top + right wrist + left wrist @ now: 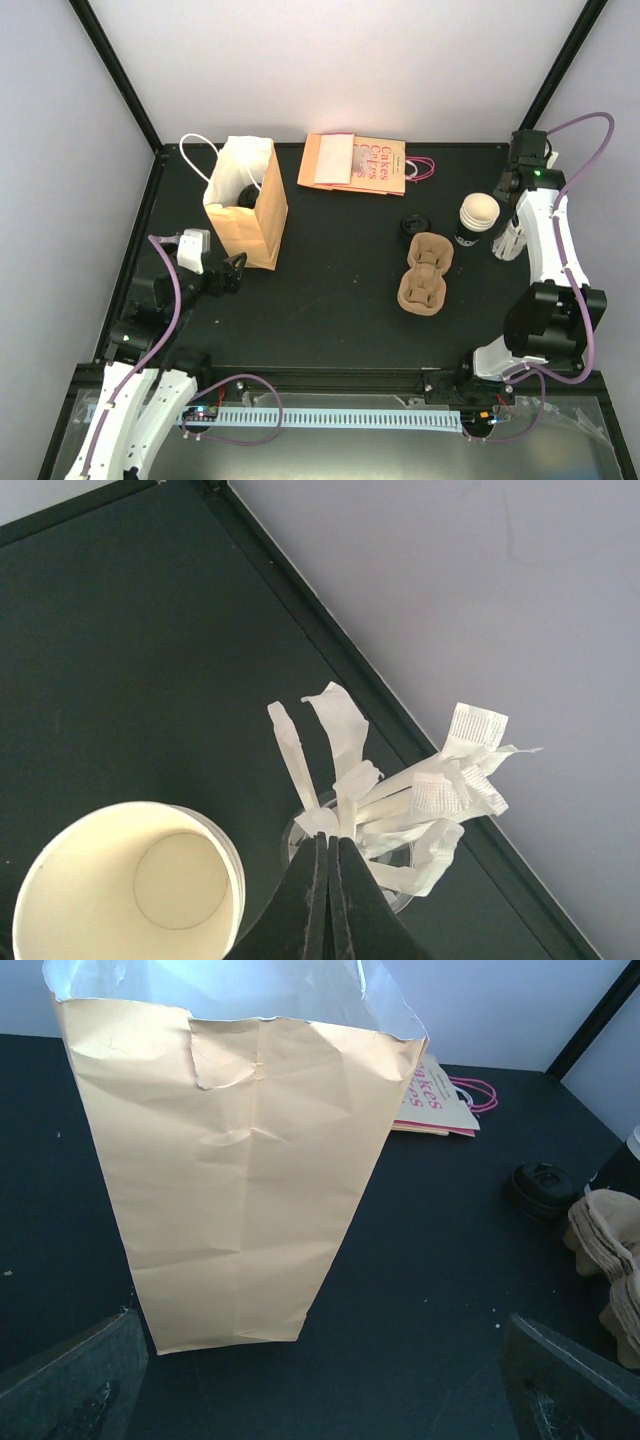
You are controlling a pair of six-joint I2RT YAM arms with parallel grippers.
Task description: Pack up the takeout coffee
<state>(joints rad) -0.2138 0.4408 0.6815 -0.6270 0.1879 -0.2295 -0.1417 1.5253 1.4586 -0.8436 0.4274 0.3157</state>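
From above, the coffee cup [478, 218] stands uncovered at the worktop's [340, 320] 2 o'clock, with its lid [414, 224] lying near at the cup's 9 o'clock. On the left wrist, the left claw [320, 1390] gapes wide and empty, with the paper bag [240, 1180] at 12 o'clock. On the right wrist, the right claw [328, 840] is pinched shut with its tips at the straws [430, 800], and the cup sits at 8 o'clock.

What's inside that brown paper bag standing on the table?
From above, the open paper bag shows a white lining and one dark, roundish thing low inside. What it is cannot be told; the bag's walls hide the rest of the bottom.
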